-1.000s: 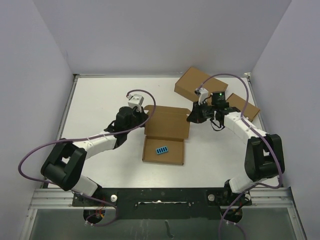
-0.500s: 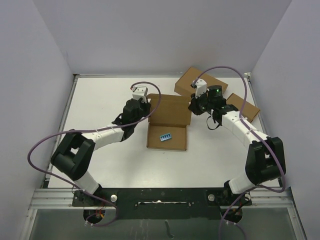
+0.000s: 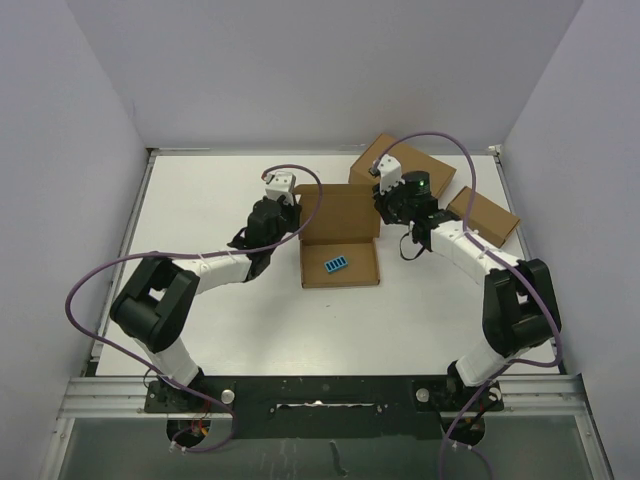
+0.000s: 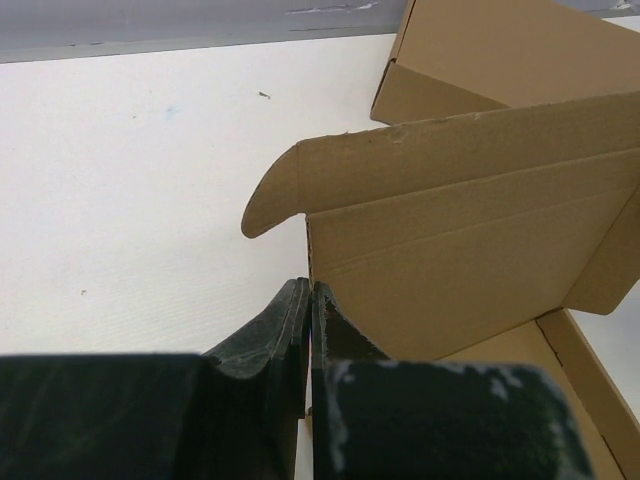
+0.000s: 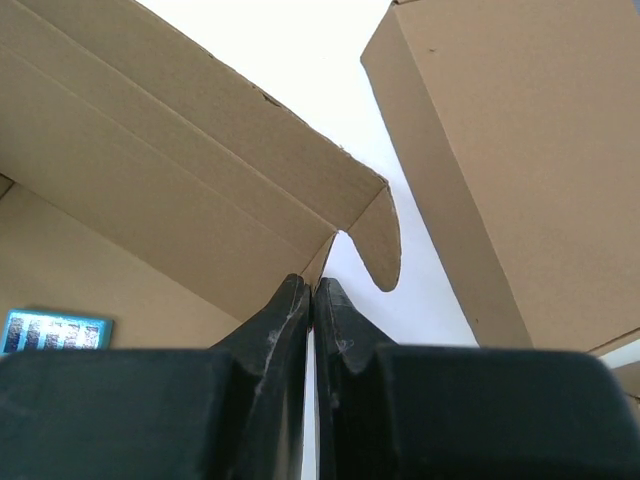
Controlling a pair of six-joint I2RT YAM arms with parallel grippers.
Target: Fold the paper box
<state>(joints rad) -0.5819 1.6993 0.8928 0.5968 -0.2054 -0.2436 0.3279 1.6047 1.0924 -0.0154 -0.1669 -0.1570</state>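
Paper box (lid seemingly raised)

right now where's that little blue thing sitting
In the top view the blue thing lies on the floor of the open paper box, mid-table, just nearer the robot than its raised lid.

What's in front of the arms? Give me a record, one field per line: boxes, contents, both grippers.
paper box: open on the table, lid raised along its far side
contents: one blue item lying flat on the box floor
left gripper: shut on the box's left rear corner
right gripper: shut on the box's right rear corner
largest box: closed, behind the paper box, to the right
smallest box: closed, near the table's right edge
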